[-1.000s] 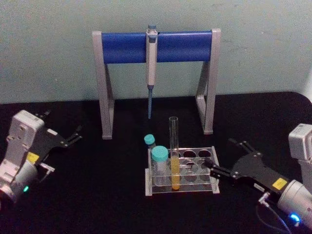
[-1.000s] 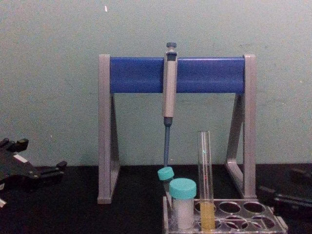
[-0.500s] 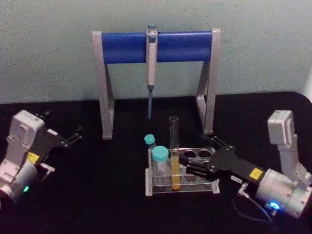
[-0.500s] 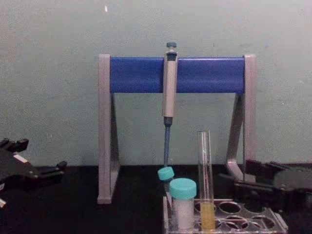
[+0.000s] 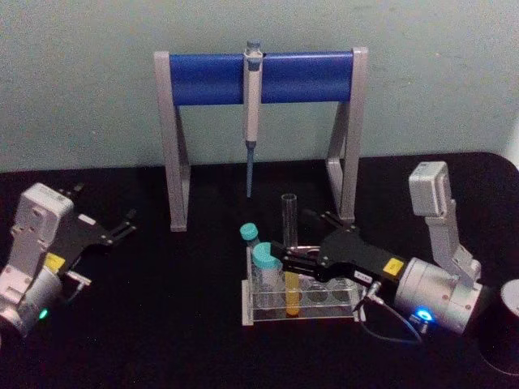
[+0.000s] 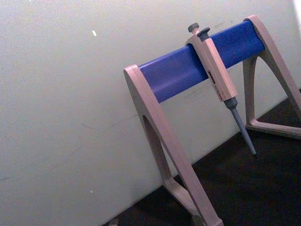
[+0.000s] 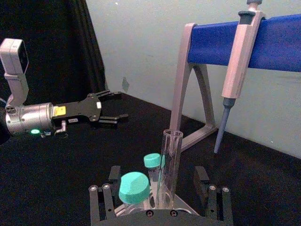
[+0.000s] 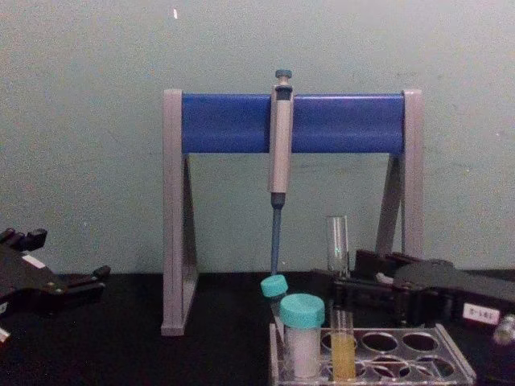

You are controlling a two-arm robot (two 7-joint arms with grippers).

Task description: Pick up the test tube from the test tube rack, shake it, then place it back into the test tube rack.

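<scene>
The test tube [image 5: 289, 235] stands upright in the clear test tube rack [image 5: 324, 312], yellow liquid in its lower part. My right gripper [image 5: 290, 258] is open and reaches in from the right, one finger on each side of the tube's middle. In the right wrist view the tube [image 7: 170, 160] rises between the two fingers [image 7: 114, 175], with a gap on both sides. From the chest the tube [image 8: 338, 241] shows just past the right gripper [image 8: 348, 285], above the rack [image 8: 402, 354]. My left gripper [image 5: 122, 227] rests open at the far left.
Two teal-capped vials [image 5: 265, 259] [image 5: 249, 233] stand in the rack just left of the tube. Behind it is the grey and blue pipette stand [image 5: 203, 79] with a hanging pipette [image 5: 252, 89]. A dark round object [image 5: 507, 324] sits at the right edge.
My right gripper has moved left from beside the rack until its open fingers straddle the tube. The tube, rack and left arm have stayed put.
</scene>
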